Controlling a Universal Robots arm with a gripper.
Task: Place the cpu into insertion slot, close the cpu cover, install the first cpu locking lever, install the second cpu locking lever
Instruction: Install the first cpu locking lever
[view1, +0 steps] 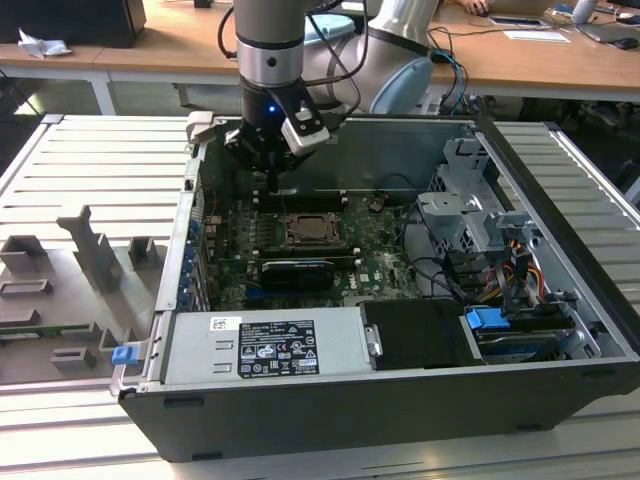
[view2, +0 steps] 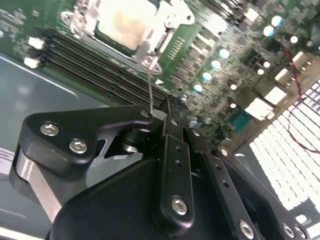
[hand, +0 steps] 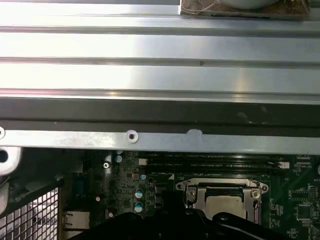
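Note:
In the exterior view my gripper (view1: 275, 185) hangs inside the open computer case, just behind the insertion slot (view1: 305, 232). The cpu (view2: 120, 22) lies in the slot, pale face up. The silvery cpu cover (view2: 149, 49) lies flat over it, and the first wrist view shows the cover (hand: 192, 192) framing the cpu (hand: 225, 202). A thin wire locking lever (view2: 150, 87) rises from the slot's corner up into my fingertips. My gripper (view2: 167, 116) is shut on its end. I cannot make out a second lever.
Long black memory slots (view2: 85, 65) run beside the socket. A black graphics card (view1: 292, 272) and a power supply (view1: 265, 345) lie nearer the exterior camera. The drive cage (view1: 470, 200) and cables are at that view's right. The case wall (hand: 160, 115) stands close behind my gripper.

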